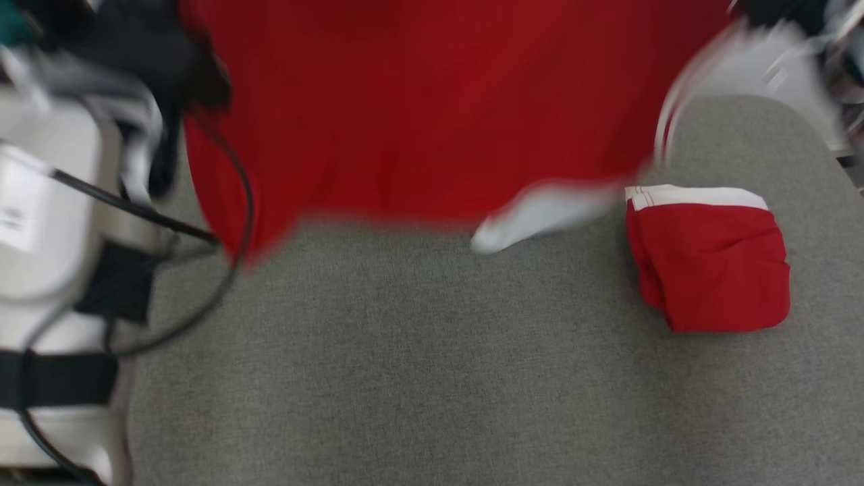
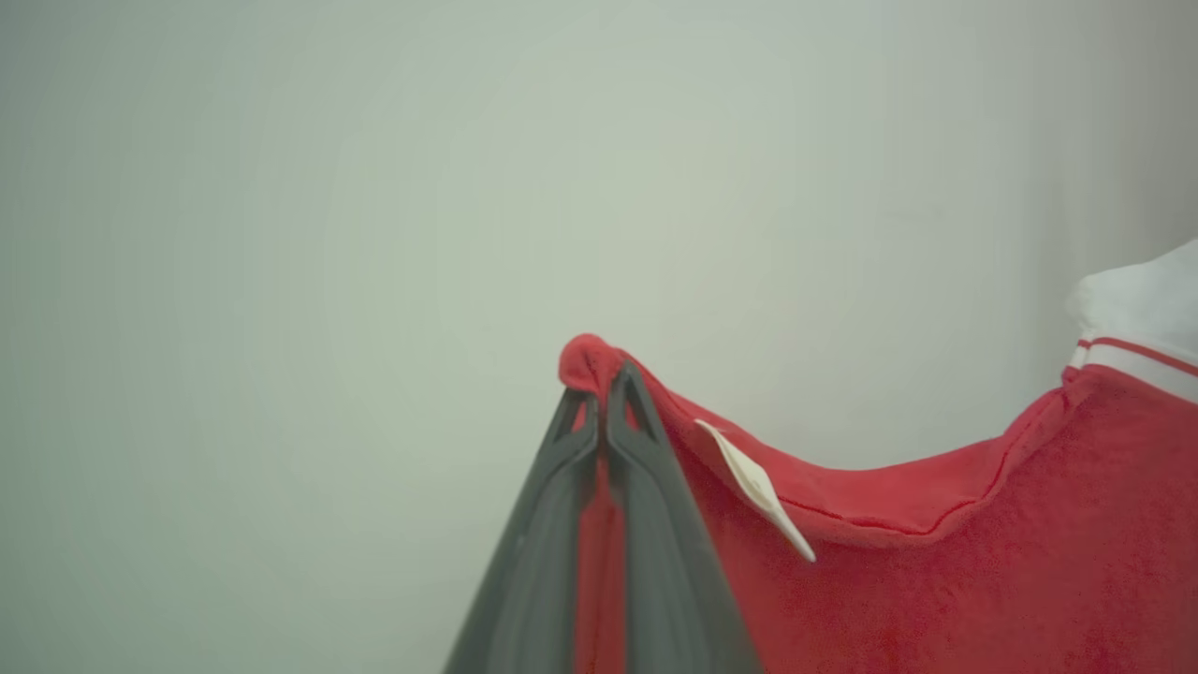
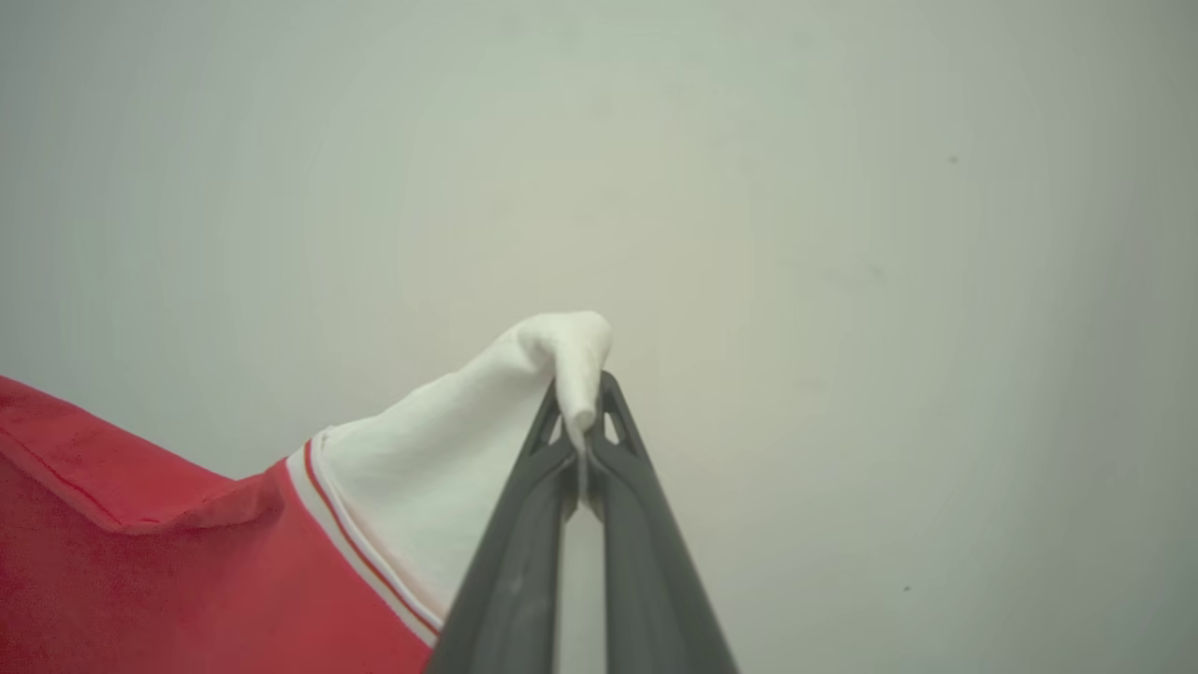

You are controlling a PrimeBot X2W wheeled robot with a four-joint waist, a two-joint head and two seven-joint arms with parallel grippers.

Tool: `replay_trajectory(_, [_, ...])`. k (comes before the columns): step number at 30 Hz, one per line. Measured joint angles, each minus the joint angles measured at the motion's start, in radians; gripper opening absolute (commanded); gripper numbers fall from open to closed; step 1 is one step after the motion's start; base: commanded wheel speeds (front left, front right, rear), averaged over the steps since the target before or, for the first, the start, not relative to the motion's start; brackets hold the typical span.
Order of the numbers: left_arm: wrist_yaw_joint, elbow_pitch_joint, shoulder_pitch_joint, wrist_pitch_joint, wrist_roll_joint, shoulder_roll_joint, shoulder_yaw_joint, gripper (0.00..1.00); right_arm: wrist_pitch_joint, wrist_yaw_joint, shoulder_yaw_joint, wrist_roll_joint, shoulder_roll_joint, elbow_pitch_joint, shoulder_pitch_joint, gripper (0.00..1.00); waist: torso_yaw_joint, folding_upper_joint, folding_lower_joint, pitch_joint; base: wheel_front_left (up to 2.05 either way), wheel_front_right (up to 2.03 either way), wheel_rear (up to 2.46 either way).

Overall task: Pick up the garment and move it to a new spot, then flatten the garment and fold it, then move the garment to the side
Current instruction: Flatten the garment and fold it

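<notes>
Hanging between the 2 arms, the red garment point(image 1: 432, 101) is spread in the air above the grey table point(image 1: 405, 378). The left gripper point(image 2: 604, 393) is pinched on a red edge and the right gripper point(image 3: 582, 417) on a white corner. Each bite takes little cloth, so a fast swing could pull 1 corner free. Lowering too far right could cover the folded red piece point(image 1: 709, 263).

garment point(image 1: 432, 101) | red, white trim | hanging spread wide | lower edge blurred
</notes>
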Motion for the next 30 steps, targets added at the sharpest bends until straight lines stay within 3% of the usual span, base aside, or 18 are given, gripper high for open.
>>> replay_trajectory(4, [0.007, -0.098, -0.137, -0.067, 0.034, 0.012, 0.012, 0.00, -0.049, 0.019, -0.019, -0.020, -0.053, -0.091, -0.085, 0.00, 0.002, -0.0004, -0.0005, 0.042, 0.00, 0.00, 0.00])
replay_trajectory(9, [-0.047, -0.116, -0.085, -0.135, 0.048, 0.047, -0.025, 0.00, -0.071, 0.045, 0.021, -0.035, -0.086, -0.161, 0.029, 0.00, 0.011, -0.0001, -0.0001, 0.115, 0.00, 0.00, 0.00])
replay_trajectory(17, [-0.082, 0.082, 0.235, -0.134, 0.073, 0.094, -0.122, 0.00, -0.048, 0.072, 0.153, -0.023, -0.068, -0.098, 0.367, 0.00, 0.020, 0.0000, -0.0001, 0.223, 0.00, 0.00, 0.00])
replay_trajectory(20, [-0.091, 0.161, 0.251, -0.143, 0.073, 0.110, -0.140, 0.00, -0.048, 0.081, 0.186, -0.013, -0.043, -0.057, 0.401, 0.00, 0.018, 0.0000, -0.0001, 0.253, 0.00, 0.00, 0.00])
replay_trajectory(23, [-0.099, 0.203, 0.253, -0.153, 0.073, 0.083, -0.151, 0.00, -0.049, 0.088, 0.188, -0.008, -0.054, -0.027, 0.410, 0.00, 0.015, 0.0001, 0.0000, 0.262, 0.00, 0.00, 0.00])
replay_trajectory(30, [-0.099, 0.291, 0.324, -0.166, 0.059, 0.075, -0.143, 0.00, -0.059, 0.096, 0.216, 0.000, -0.061, 0.002, 0.429, 0.00, 0.014, -0.0001, -0.0004, 0.208, 0.00, 0.00, 0.00])
